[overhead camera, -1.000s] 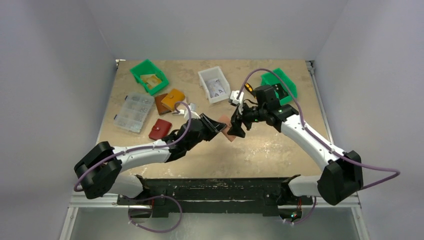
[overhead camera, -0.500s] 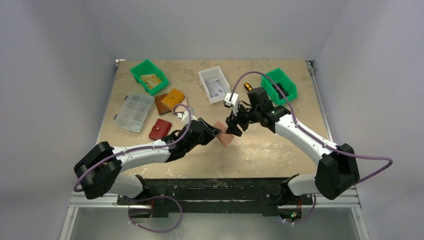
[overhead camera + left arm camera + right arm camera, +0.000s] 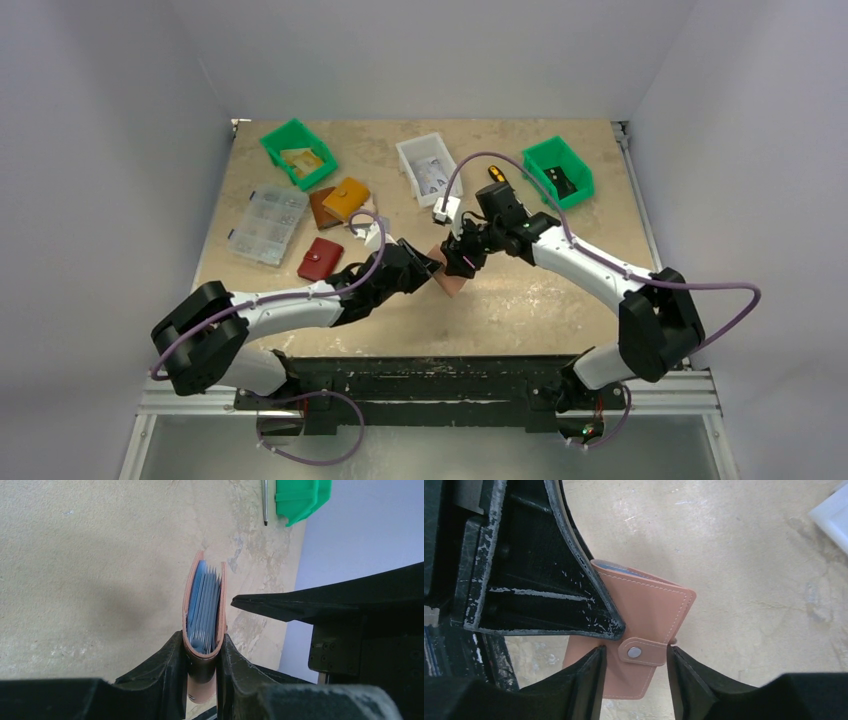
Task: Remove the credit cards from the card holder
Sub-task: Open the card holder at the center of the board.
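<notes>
1. While the left gripper (image 3: 202, 647) clamps the folded card holder (image 3: 651, 612) by its closed end above mid-table, blue credit cards (image 3: 202, 607) show edge-on inside.
2. Right gripper (image 3: 635, 652), at the holder's 1 o'clock, straddles the snap tab (image 3: 647, 655), fingers partly apart, gripping nothing.

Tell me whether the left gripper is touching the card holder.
Touching. The left wrist view shows the left gripper clamped on the card holder: both fingers press against its folded end, one on each cover, with no gap.
</notes>
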